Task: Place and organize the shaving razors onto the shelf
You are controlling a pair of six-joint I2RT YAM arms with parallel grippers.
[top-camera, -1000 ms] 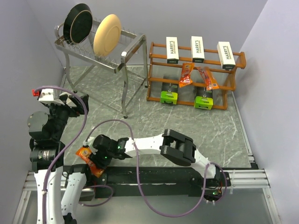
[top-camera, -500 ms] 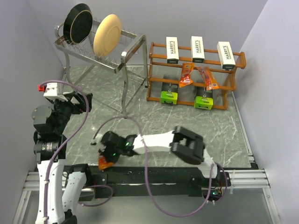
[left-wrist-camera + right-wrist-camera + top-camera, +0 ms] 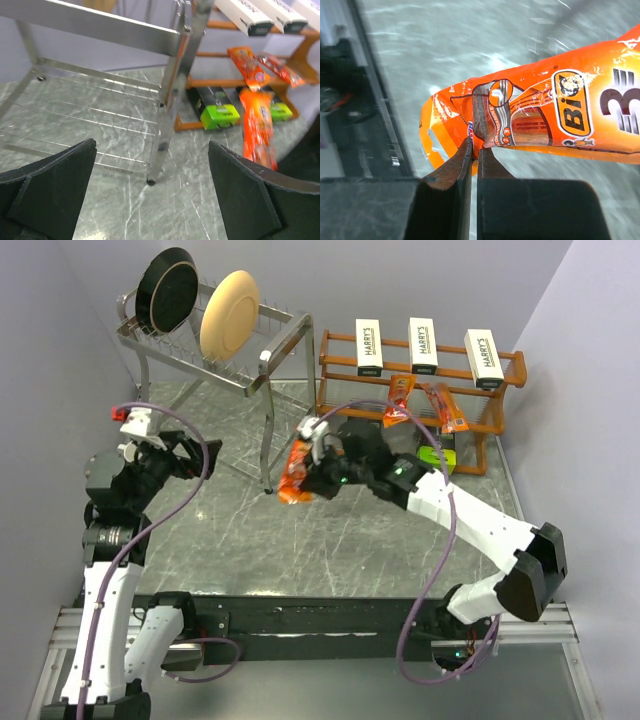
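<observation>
Right gripper [image 3: 475, 148] is squeezed almost flat on the orange pack [image 3: 545, 120], pinching its bottom edge close to one end, with the rest sticking out sideways past the jaws. Pack hangs in the air close to the shelf [image 3: 505, 365]. Left gripper [image 3: 150, 195] is wide open, holding nothing

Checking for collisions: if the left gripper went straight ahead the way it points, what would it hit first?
Probably the silver rack's leg, ahead of the open left gripper; depth is unclear.
</observation>
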